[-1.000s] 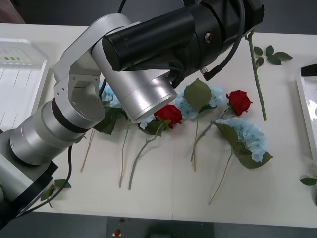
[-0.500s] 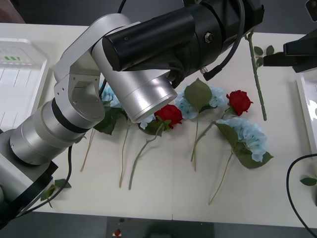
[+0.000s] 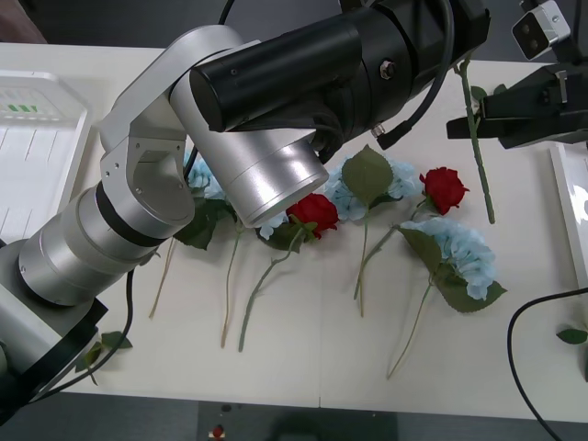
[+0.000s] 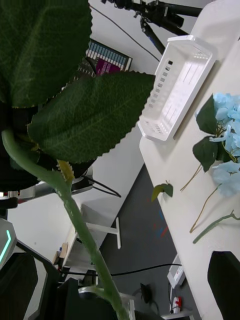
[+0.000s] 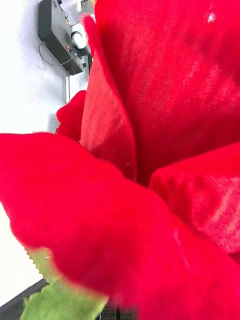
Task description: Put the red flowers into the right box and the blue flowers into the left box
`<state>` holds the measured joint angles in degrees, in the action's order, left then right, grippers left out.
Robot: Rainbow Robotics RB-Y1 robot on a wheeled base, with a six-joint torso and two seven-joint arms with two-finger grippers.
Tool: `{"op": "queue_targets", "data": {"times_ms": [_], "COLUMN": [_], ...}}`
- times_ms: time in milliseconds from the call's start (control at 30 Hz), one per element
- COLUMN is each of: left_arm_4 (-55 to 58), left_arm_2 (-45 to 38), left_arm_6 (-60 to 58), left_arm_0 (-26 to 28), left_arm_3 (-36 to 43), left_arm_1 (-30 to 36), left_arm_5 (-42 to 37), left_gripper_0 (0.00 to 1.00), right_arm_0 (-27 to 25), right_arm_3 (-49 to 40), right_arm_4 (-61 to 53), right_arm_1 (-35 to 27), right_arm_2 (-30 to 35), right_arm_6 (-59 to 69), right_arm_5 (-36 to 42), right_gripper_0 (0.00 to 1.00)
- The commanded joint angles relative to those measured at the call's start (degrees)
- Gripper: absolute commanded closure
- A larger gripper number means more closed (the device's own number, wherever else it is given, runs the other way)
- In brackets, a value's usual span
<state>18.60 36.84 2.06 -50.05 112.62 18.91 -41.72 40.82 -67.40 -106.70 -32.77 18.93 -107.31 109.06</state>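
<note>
As the held rose hung by the left arm: red flower stem (image 3: 478, 156) ran near-vertical at upper right of the front view, crossing the tip of the right end effector (image 3: 459, 127).
Long axis: stem upright in frame, thin end low.
Nearer arm: right; judged to be the receiving side.
Right end effector: open, one dark finger (image 4: 17, 290) at each lower corner of its wrist view, stem (image 4: 80, 230) and leaves between them, not yet clamped.
Left arm (image 3: 276, 83): reached across to upper right; rose head (image 5: 150, 150) sat hard against its camera. Left end effector state: shut on the stem.
Right box (image 3: 562, 197): right edge, below the right end effector.
Remaining stock: two red flowers (image 3: 444, 188) and blue flowers (image 3: 459, 248) lay on the desk (image 3: 303, 358), mid-frame.
</note>
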Motion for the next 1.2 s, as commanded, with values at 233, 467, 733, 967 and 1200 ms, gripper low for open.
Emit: {"op": "queue_targets", "data": {"times_ms": [233, 467, 733, 967, 1200], "left_arm_4": [-0.2, -0.2, -0.2, -0.2, -0.2], "left_arm_2": [-0.9, -0.9, -0.9, -0.9, -0.9], "left_arm_6": [-1.2, -1.2, -1.2, -1.2, -1.2], "left_arm_0": [-2.2, -2.2, -2.2, -2.2, -2.2], "left_arm_3": [0.7, 0.7, 0.7, 0.7, 0.7], "left_arm_1": [-0.8, -0.8, -0.8, -0.8, -0.8], "left_arm_5": [0.6, 0.6, 0.6, 0.6, 0.6], "left_gripper_0": [1.00, 1.00, 0.94, 0.00, 0.00], "right_arm_0": [1.6, 1.6, 1.6, 1.6, 1.6], "right_arm_3": [-3.4, -3.4, -3.4, -3.4, -3.4], "right_arm_4": [-0.9, -1.1, -1.6, -1.8, -1.8], "right_arm_1": [1.1, 1.2, 1.2, 1.2, 0.1], "right_arm_2": [-0.3, -0.3, 0.0, 0.4, 1.1], "right_arm_6": [4.0, 4.7, 5.3, 5.6, 5.8], "right_arm_5": [-0.5, -0.5, -0.4, -0.3, -0.3], "right_gripper_0": [1.00, 1.00, 1.00, 1.00, 1.00]}}
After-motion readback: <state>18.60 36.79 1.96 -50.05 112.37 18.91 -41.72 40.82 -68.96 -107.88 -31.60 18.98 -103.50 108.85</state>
